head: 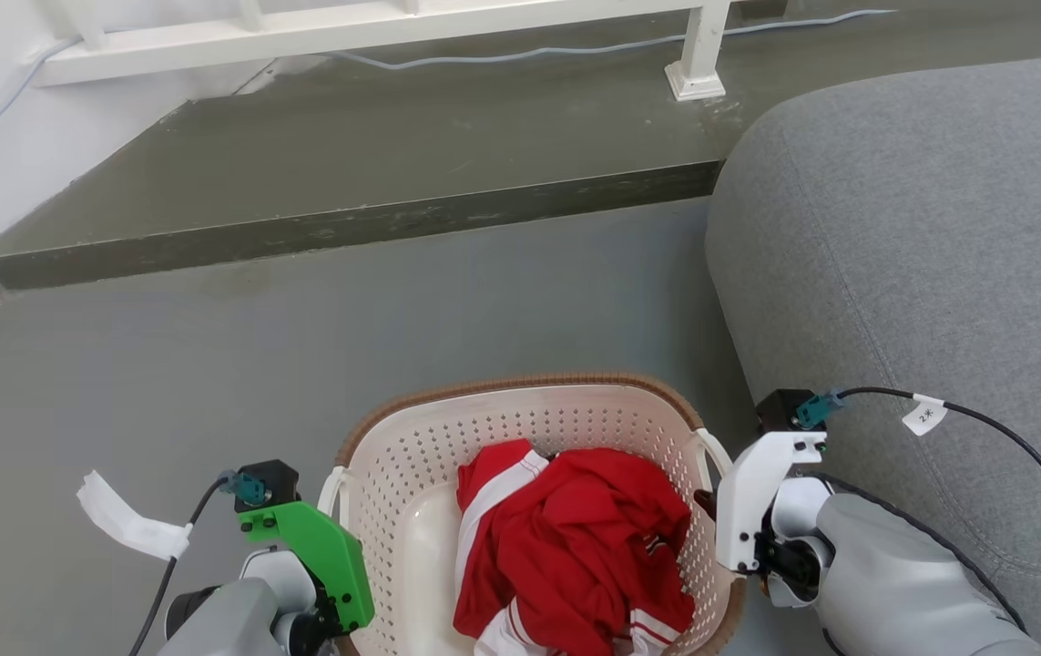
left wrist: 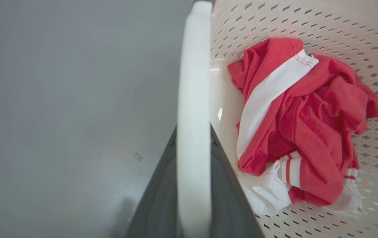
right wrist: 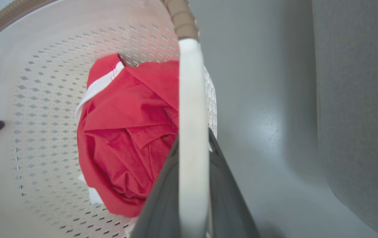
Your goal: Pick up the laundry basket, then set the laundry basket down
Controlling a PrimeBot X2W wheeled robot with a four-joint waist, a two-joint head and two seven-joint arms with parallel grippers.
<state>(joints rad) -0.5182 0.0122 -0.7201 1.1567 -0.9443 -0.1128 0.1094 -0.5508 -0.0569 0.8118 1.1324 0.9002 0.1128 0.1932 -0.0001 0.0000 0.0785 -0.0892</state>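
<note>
Lighting: bright, even, diffuse; shadows soft. Glare: pale sheen on floor (right wrist: 268, 122) beside right hand (right wrist: 193, 145). Focus: head view sharp; white handle (left wrist: 193, 132) nearest each wrist lens blurred.

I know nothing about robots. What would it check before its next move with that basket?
1. Left gripper astride the laundry basket's left handle: ok.
2. Right gripper astride the right handle: ok.
3. Red garment wholly inside the basket: ok.
4. Basket lifted off the floor: cannot tell.
5. Grey sofa apart from the basket: ok.
</note>
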